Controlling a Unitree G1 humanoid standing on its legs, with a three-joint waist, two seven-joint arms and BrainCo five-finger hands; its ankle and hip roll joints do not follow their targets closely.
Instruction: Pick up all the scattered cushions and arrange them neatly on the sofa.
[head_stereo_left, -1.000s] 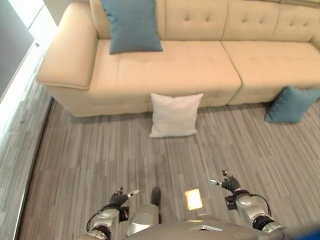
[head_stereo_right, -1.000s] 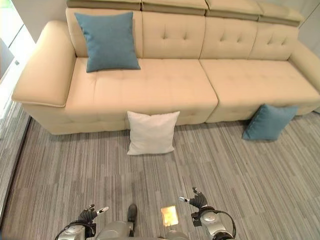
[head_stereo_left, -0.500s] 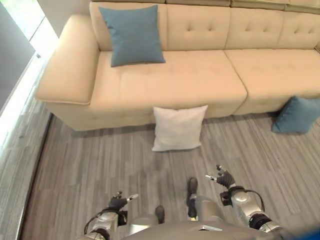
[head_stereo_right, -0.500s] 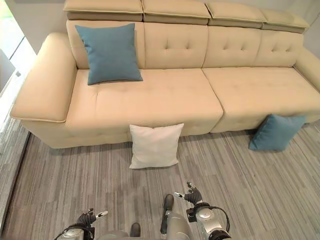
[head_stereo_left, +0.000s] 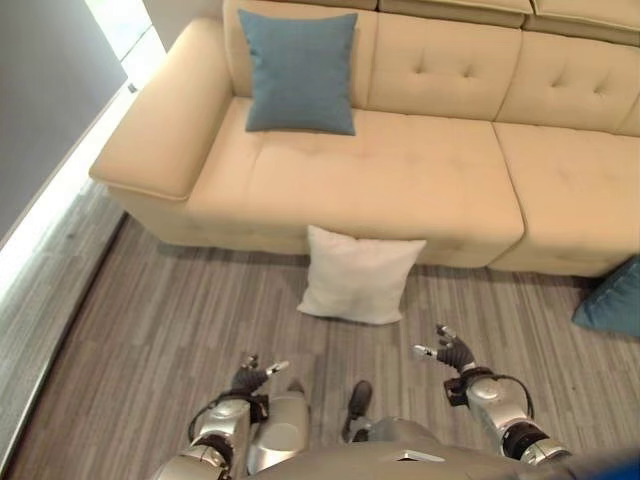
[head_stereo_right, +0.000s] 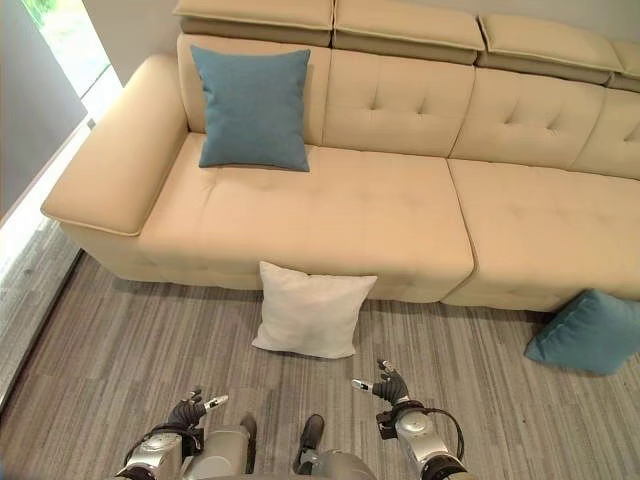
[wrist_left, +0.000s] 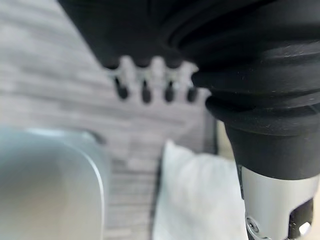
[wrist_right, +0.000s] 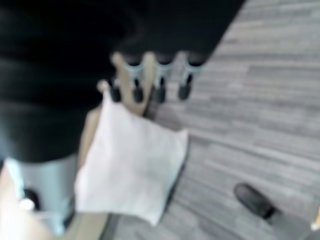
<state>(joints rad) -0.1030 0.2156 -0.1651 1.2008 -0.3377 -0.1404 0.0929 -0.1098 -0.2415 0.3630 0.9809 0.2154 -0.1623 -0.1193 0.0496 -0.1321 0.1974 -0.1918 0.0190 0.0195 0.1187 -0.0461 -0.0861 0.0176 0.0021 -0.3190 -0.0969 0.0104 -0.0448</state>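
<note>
Both hands, left hand (head_stereo_right: 187, 411) and right hand (head_stereo_right: 388, 384), hang slack-fingered short of white cushion (head_stereo_right: 311, 310) against sofa (head_stereo_right: 350, 200).

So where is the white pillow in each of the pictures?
Left eye view: the white cushion leans on the sofa front, on the floor, centre.
Right eye view: the same cushion, below the sofa seat, a little left of centre.
Left wrist view: a white shape past the left hand.
Right wrist view: the cushion past the right hand.
Shared landmark: the beige sofa it leans against.
</note>
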